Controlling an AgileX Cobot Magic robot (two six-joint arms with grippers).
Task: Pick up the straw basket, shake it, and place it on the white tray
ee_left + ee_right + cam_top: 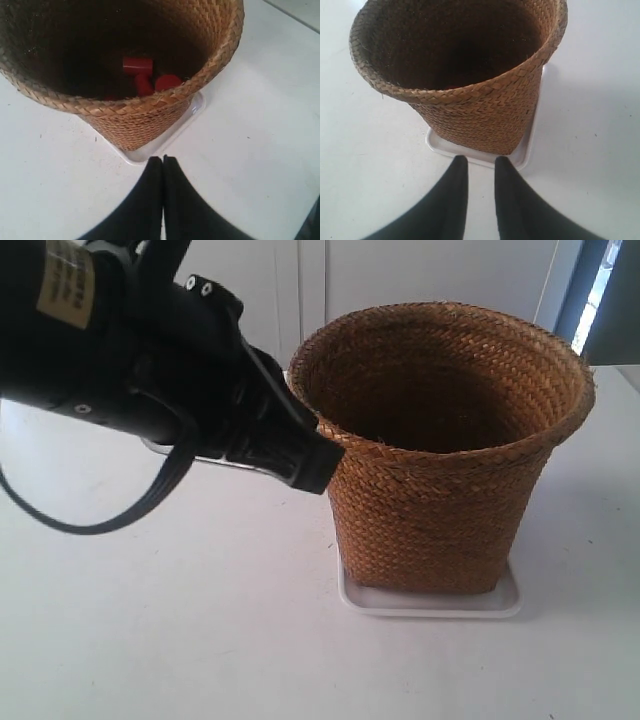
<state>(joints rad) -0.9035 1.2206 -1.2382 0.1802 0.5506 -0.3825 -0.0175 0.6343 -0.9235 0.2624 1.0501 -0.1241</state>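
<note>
Straw basket (440,470) seated on white tray (500,602); left tool (163,159) clenched empty, right tool (481,160) released; only withdrawal appears outstanding

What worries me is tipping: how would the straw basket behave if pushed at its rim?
Likely tippy: the straw basket flares wide above a narrower base on the white tray, so a rim push may tilt it. Braided walls probably flex somewhat. The red pieces inside could roll.

black arm (150,370), yellow label (65,280), looping cable (88,531)
</note>
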